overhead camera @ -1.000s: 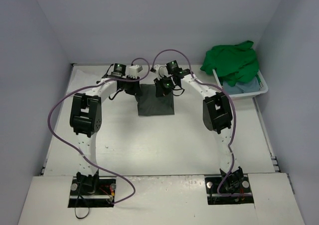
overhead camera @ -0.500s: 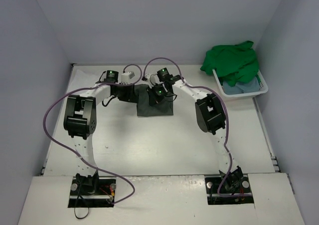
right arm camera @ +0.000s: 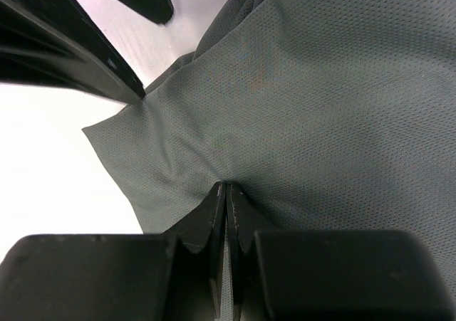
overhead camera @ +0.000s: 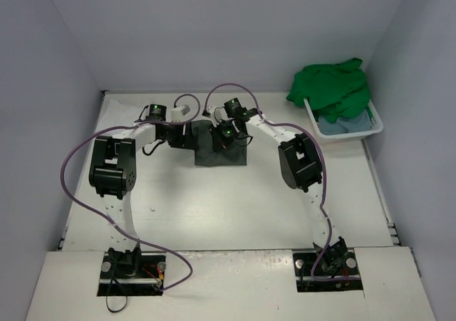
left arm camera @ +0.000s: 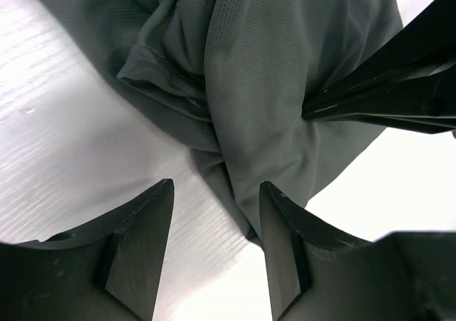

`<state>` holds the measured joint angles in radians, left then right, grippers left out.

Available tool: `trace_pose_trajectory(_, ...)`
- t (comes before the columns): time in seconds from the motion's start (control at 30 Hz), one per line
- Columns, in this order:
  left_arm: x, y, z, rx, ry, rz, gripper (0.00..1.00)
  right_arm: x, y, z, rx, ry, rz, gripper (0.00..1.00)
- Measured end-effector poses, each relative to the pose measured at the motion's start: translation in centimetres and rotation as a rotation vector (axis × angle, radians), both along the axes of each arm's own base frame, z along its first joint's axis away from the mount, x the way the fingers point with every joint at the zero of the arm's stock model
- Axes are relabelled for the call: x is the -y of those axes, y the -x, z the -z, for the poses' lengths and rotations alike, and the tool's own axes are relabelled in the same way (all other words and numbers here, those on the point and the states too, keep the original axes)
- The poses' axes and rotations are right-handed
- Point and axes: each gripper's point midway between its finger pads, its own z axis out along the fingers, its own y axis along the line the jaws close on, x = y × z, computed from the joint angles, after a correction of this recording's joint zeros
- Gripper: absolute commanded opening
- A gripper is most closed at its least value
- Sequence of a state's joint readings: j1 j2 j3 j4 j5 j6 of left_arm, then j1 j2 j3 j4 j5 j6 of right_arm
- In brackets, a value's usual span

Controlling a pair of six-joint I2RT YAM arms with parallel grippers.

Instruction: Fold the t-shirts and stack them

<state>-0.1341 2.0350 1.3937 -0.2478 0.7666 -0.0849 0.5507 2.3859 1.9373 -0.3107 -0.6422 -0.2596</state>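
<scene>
Right fingers [right arm camera: 211, 218] tight on grey t-shirt [right arm camera: 320, 107]

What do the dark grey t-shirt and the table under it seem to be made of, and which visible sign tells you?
Dark grey t-shirt: apparently a thin synthetic mesh knit, matte; tiny regular pinholes and soft folds show. Table: probably white laminate or painted wood, slightly glossy; fine grain streaks and glare show.

- We count two grippers: the left gripper [left arm camera: 214, 193] and the right gripper [right arm camera: 226, 187].
- We count four shirts: a dark grey t-shirt [overhead camera: 228, 156] beneath both grippers, a folded white t-shirt at the table's back left, and a green t-shirt [overhead camera: 331, 86] and a light blue t-shirt [overhead camera: 347, 126] well off to the right gripper's right.
- We count one white basket [overhead camera: 380, 125].
</scene>
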Motion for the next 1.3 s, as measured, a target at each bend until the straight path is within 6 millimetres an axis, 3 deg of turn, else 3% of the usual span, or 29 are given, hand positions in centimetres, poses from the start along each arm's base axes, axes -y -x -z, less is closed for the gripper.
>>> trace_pose_trajectory(0.17,0.9,-0.1,0.6,-0.051,0.077,-0.005,0.58,0.0,0.2,0.3,-0.002,-0.003,-0.005,0.00)
trace_pose_trajectory(0.67,2.9,-5.2,-0.1,-0.145,0.212,-0.109,0.60,-0.3,0.6,0.4,-0.016,-0.024,-0.022,0.00)
trace_pose_trajectory(1.07,3.3,-5.1,0.0,-0.158,0.215,-0.116,0.60,-0.4,0.8,0.3,-0.028,-0.039,-0.032,0.00)
trace_pose_trajectory(1.3,5.7,-4.2,-0.1,-0.162,0.215,-0.071,0.57,-0.2,0.8,0.2,-0.031,-0.043,-0.031,0.00)
